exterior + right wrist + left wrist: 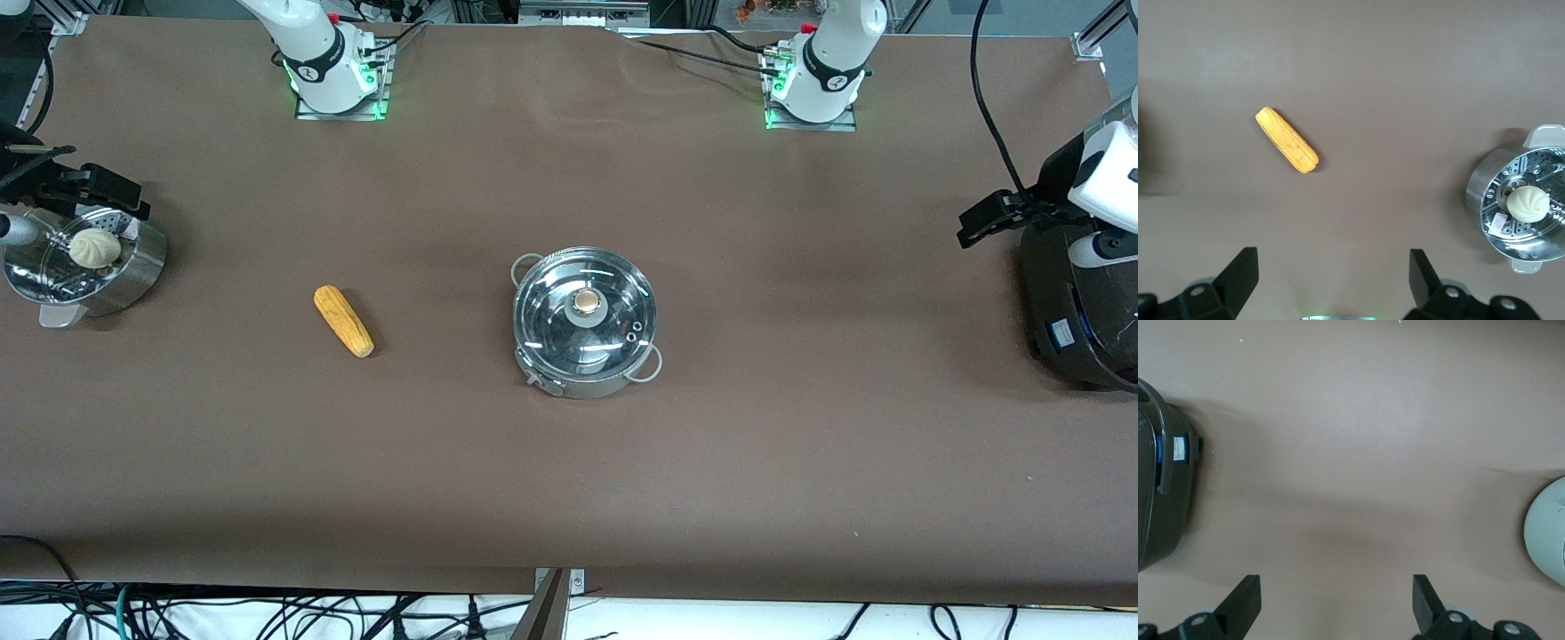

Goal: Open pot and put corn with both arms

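Observation:
The steel pot point(584, 356) stands mid-table with its glass lid point(551, 311) on and the knob point(587, 302) upright. The corn point(343, 320) lies on the table beside the pot, toward the right arm's end; it also shows in the right wrist view point(1287, 140). My right gripper point(120, 197) is open and empty, up in the air by the steamer basket; in its wrist view point(1333, 277) the jaws stand wide apart. My left gripper point(978, 227) is open and empty, up beside the black cooker; its wrist view point(1336, 600) shows only bare table between the jaws. The pot is out of the right wrist view, but its edge shows at the right side of the left one.
A perforated steamer basket point(133, 267) holding a pale bun point(94, 247) stands at the right arm's end, also in the right wrist view point(1485, 193). A big black cooker point(1080, 302) stands at the left arm's end, also in the left wrist view point(1165, 493).

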`<state>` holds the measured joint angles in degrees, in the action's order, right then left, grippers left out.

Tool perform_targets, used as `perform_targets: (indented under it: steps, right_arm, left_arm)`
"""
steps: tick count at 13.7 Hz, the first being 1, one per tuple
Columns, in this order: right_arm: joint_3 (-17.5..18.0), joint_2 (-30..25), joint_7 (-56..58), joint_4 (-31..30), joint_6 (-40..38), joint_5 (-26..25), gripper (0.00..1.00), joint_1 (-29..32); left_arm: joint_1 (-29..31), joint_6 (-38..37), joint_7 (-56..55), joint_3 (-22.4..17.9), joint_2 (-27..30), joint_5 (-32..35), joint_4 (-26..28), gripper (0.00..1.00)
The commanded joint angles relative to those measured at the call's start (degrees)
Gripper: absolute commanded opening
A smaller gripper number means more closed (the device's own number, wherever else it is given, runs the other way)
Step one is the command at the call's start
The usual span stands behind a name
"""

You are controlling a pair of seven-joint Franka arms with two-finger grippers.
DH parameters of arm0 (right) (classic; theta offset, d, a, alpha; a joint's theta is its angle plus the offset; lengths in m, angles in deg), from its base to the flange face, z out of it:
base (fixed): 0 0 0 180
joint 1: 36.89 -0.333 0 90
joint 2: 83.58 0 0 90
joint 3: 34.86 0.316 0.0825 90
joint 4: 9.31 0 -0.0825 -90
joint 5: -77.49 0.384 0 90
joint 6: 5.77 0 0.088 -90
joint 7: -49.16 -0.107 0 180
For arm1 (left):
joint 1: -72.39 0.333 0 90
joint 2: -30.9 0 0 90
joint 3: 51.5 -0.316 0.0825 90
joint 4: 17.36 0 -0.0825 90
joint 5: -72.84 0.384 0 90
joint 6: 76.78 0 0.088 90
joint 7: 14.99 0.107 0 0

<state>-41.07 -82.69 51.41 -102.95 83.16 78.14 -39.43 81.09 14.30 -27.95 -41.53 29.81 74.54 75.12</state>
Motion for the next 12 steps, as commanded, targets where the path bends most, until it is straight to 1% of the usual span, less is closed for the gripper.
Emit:
perform_targets:
  steps: [1,12]
  right_arm:
    - [0.1,0.2,-0.1,1.5,-1.4,0.2,1.00,0.0]
    - [0.1,0.3,0.5,1.6,-1.4,0.2,1.00,-0.7]
  left_arm:
    - [0.3,0.0,1.3,0.1,-0.3,-1.2,-1.0,1.00]
    - [0.4,0.0,1.3,0.1,-0.3,-1.2,-1.0,1.00]
